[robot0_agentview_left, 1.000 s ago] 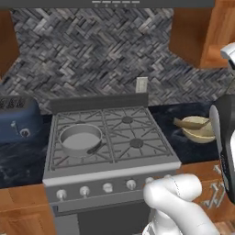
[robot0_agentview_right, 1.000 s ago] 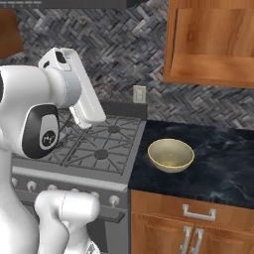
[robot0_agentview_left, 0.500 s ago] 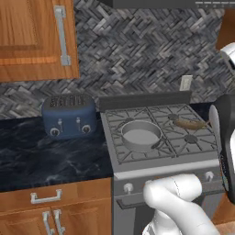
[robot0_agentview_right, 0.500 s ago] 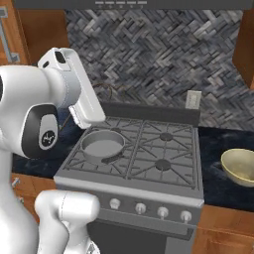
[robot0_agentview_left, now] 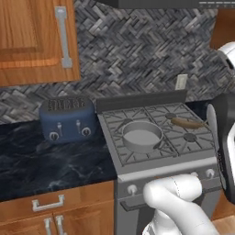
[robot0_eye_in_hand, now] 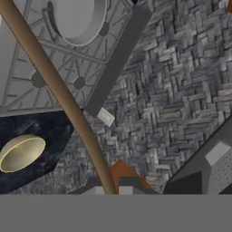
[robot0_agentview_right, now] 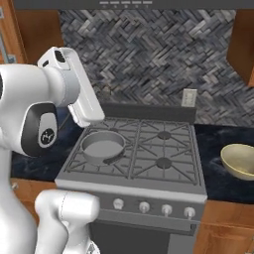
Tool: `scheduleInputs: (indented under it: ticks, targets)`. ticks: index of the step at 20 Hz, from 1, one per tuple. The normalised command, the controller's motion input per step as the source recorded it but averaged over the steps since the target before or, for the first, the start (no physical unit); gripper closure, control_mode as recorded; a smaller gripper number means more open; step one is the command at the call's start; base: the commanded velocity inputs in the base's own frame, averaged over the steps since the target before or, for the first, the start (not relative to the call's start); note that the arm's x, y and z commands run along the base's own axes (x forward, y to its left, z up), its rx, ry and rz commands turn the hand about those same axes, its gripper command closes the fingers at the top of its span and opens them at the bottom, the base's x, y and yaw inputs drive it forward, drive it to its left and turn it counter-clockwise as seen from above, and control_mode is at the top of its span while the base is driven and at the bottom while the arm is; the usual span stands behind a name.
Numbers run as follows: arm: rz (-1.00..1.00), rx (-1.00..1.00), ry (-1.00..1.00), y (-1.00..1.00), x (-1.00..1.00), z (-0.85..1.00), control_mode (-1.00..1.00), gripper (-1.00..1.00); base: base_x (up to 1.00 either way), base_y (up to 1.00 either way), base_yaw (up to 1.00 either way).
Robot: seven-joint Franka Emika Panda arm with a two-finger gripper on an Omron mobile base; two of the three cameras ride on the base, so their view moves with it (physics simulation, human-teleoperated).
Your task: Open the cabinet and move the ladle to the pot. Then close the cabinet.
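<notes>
The gripper (robot0_eye_in_hand: 111, 192) is clamped on the ladle (robot0_eye_in_hand: 59, 97), whose brown handle runs out from between the jaws, above the stove (robot0_agentview_right: 144, 171); the pot (robot0_agentview_right: 102, 147) sits on the stove's front-left burner.

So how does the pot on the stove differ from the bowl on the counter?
The pot is grey metal with low straight walls; the bowl is yellowish-beige and rounded. The pot sits on the stove's front left burner, the bowl on the dark counter to the stove's right. Both are round, shallow, upright and look empty.
</notes>
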Motion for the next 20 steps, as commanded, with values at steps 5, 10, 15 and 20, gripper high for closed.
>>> scheduleInputs:
  ticks: [5,10,15,20]
  targets:
    - [0.00,0.00,0.00,0.00,0.00,0.00,1.00,1.00,0.44,0.22,-0.28]
    - [0.00,0.00,0.00,0.00,0.00,0.00,1.00,1.00,0.97,0.59,-0.30]
    - [0.00,0.00,0.00,0.00,0.00,0.00,1.00,1.00,0.96,0.58,-0.29]
    - [-0.19,-0.05,-0.05,0.54,0.46,-0.17,-1.00,1.00,0.00,0.00,0.00]
